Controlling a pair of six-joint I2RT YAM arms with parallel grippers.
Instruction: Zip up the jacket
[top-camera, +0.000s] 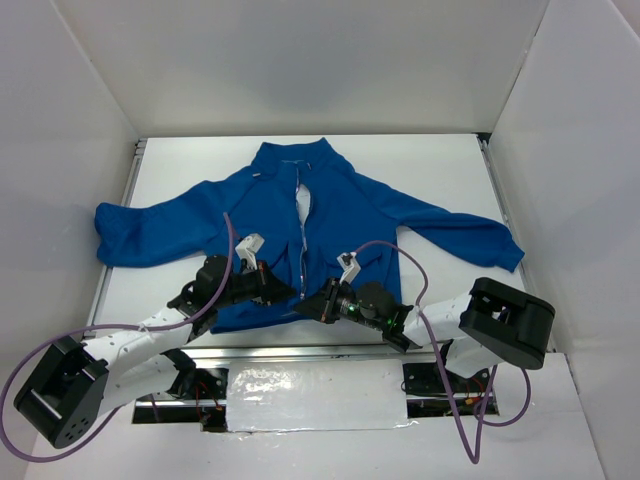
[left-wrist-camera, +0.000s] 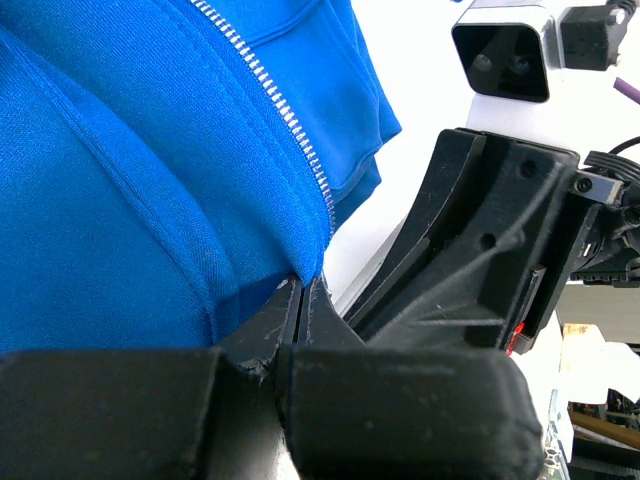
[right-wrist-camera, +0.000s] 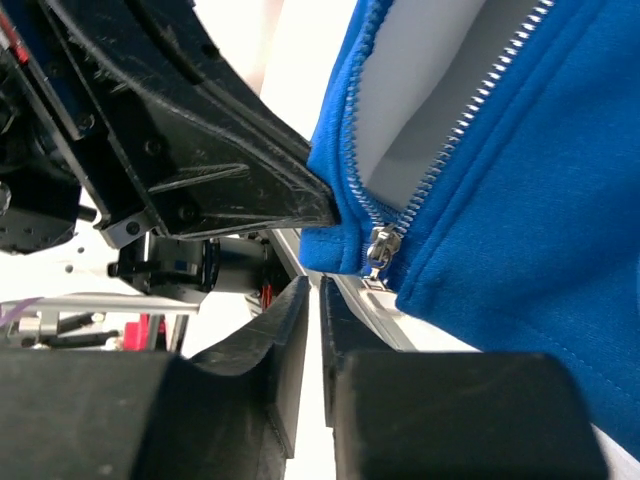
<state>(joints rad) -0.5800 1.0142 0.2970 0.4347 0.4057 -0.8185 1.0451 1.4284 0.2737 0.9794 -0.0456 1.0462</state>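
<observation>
The royal-blue jacket (top-camera: 340, 215) lies flat on the white table (top-camera: 440, 170), collar far, hem near me. Its pale zipper (top-camera: 302, 240) is open along the front, joined only at the hem. My left gripper (top-camera: 278, 290) is shut on the hem fabric beside the zipper's bottom end, as the left wrist view (left-wrist-camera: 305, 283) shows. My right gripper (top-camera: 312, 305) is just right of it at the hem. In the right wrist view (right-wrist-camera: 315, 285) its fingers are nearly together with a thin slit and hold nothing. The small metal pull (right-wrist-camera: 379, 248) hangs just beyond the fingertips.
White walls enclose the table on three sides. A metal rail (top-camera: 330, 350) runs along the near edge under the hem. The two grippers are very close: the left finger (right-wrist-camera: 200, 150) fills the right wrist view's upper left. Purple cables (top-camera: 400, 250) loop above the arms.
</observation>
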